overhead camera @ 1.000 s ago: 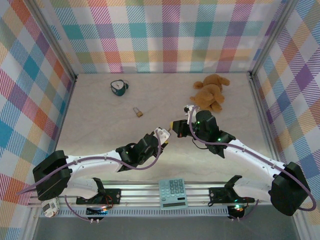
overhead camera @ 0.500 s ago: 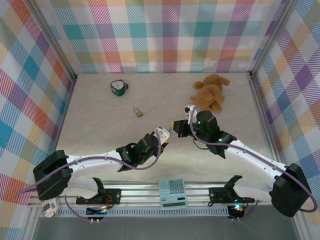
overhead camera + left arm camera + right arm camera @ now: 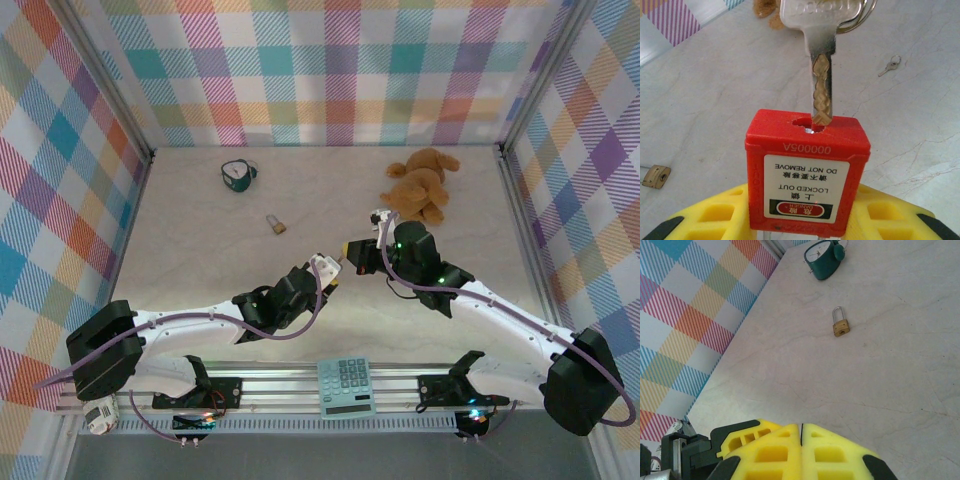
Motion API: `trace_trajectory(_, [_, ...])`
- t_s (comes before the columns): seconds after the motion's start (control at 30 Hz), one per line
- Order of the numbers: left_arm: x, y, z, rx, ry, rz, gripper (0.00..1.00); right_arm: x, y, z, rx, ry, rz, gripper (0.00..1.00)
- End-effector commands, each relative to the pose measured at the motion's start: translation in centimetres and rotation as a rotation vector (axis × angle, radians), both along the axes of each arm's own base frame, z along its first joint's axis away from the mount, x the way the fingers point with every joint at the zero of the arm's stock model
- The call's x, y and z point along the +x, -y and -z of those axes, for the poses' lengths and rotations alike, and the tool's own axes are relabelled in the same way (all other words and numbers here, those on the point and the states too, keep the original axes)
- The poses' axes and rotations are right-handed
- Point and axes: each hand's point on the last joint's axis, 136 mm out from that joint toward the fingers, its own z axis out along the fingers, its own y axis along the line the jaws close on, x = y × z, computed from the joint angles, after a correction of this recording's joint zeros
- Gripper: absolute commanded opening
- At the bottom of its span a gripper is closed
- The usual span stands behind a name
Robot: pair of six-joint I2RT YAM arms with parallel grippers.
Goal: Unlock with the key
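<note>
The key (image 3: 821,75) is seen in the left wrist view. It is a flat metal key with a silvery head carrying raised letters, and a wire ring is threaded through the head. The narrow blade has a wavy groove that shows a tan tint. The key is held upright in the air, and its tip is just at the edge of the slot on the upper face of a red padlock (image 3: 807,165). The head is cut off by the top edge of that view.

The red padlock is grasped by the left gripper (image 3: 807,222) between yellow fingers (image 3: 710,217), and its white label is seen upside down. The right gripper (image 3: 801,450) is clenched with its fingers pressed flat together. In the top view it (image 3: 352,255) is placed right against the left gripper (image 3: 328,272), with the key pinched there.

A small brass padlock (image 3: 275,224) and a second small key (image 3: 889,65) are left lying apart on the table (image 3: 200,260).
</note>
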Motion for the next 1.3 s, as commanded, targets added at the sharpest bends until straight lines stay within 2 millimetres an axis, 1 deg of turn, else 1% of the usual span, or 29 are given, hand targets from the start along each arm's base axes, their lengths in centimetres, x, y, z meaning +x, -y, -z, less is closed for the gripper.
trace_trajectory(0.0, [0.0, 0.9, -1.2, -0.064, 0.015, 0.008, 0.27, -0.1, -0.2, -1.8, 0.028, 0.048, -0.013, 0.05])
trace_trajectory(0.17, [0.0, 1.0, -1.4, -0.079, 0.015, 0.009, 0.27, -0.2, -0.5, -1.1, 0.029, 0.026, -0.025, 0.05])
trace_trajectory(0.27, [0.0, 1.0, -1.9, -0.097, 0.021, 0.009, 0.27, -0.2, -0.6, -0.3, 0.028, 0.009, -0.027, 0.05])
trace_trajectory(0.5, [0.0, 1.2, -3.9, -0.171, 0.041, 0.006, 0.27, -0.9, -0.8, 0.6, 0.018, 0.031, -0.076, 0.05])
trace_trajectory(0.7, [-0.1, 1.5, -5.4, -0.214, 0.046, 0.015, 0.27, -1.5, -1.3, 2.1, 0.015, 0.010, -0.115, 0.05])
trace_trajectory(0.83, [0.1, 1.8, -5.5, -0.211, 0.044, 0.016, 0.26, -2.0, -1.8, 2.9, -0.002, 0.003, -0.151, 0.04])
trace_trajectory(1.03, [0.1, 1.7, -6.4, -0.246, 0.051, 0.012, 0.26, -2.7, -1.7, 4.1, -0.024, 0.010, -0.182, 0.04])
trace_trajectory(1.27, [0.1, 1.8, -7.4, -0.285, 0.045, 0.017, 0.25, -3.2, -2.1, 4.8, -0.028, 0.001, -0.208, 0.05])
